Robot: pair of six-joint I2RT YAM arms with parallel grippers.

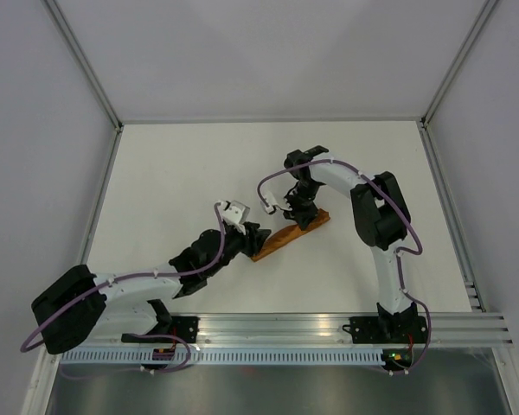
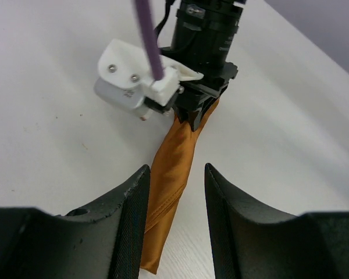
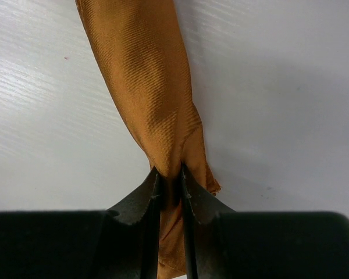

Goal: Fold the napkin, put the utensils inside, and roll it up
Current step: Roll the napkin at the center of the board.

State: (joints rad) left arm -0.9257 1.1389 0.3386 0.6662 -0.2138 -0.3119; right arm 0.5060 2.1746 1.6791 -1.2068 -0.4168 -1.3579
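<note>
Finding: the napkin (image 1: 290, 235) lies on the desk (image 1: 182, 173) as a narrow roll, mid-desk, running diagonally between my two arms. My right fingers (image 3: 141, 200) are pinching its far end, with cloth bunched between the pads. My left fingers (image 2: 134, 197) stand spread, well above the near end, not gripping it. No utensils show, and I cannot tell whether any sit inside.

Risks, in my judgement: the cloth looks thin and slippery, so the roll may loosen once the pinch lets go. A pull from the right could drag or skew it. Closing the left off-centre could crush the wrap or push the free end open.
</note>
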